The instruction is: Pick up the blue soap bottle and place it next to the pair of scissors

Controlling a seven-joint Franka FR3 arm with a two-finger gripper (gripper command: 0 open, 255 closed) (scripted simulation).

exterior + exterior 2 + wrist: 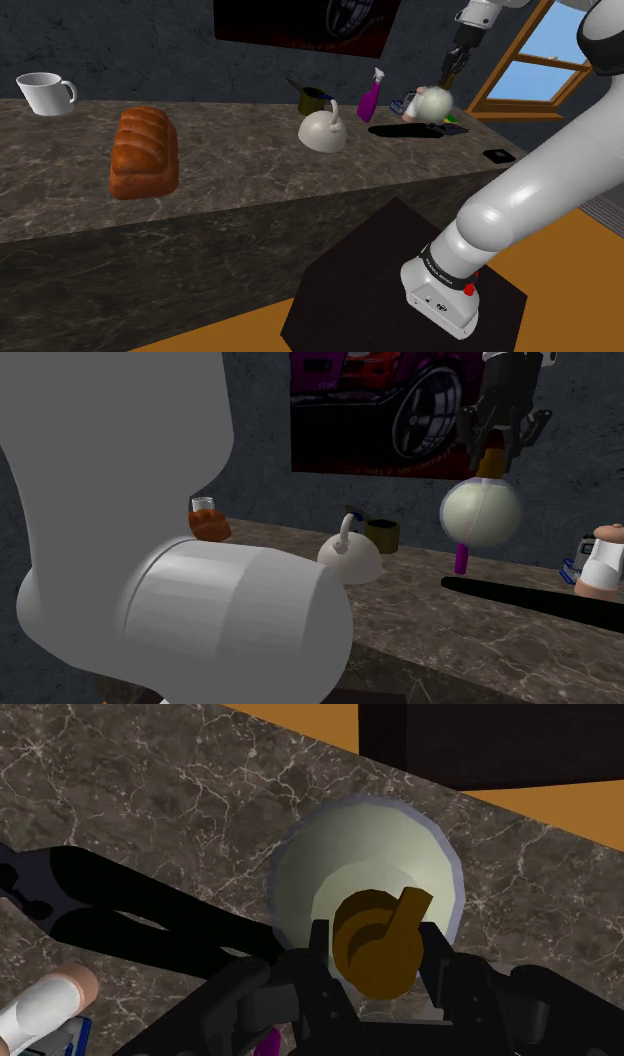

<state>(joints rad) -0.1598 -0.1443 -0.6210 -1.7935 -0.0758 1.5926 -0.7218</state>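
A round, pale whitish-green soap bottle [435, 103] with an orange-brown pump top hangs above the marble counter [230, 170]. My gripper [452, 75] is shut on that pump top [375, 939], and its black fingers [440, 959] clasp it from both sides. In the second exterior view the bottle [483, 510] dangles under the gripper [497, 447], off the surface. The black pair of scissors [405, 130] lies flat on the counter just beside and below the bottle. Seen from the wrist, the scissors [120, 914] stretch away from the bottle [330, 864].
On the counter stand a bread loaf [145, 150], a white mug [45, 93], a white kettle [323, 130], a dark mug [313, 100] and a purple spray bottle [370, 98]. A pink-and-white bottle [600, 562] stands past the scissors. A small black item [498, 156] lies near the counter's end.
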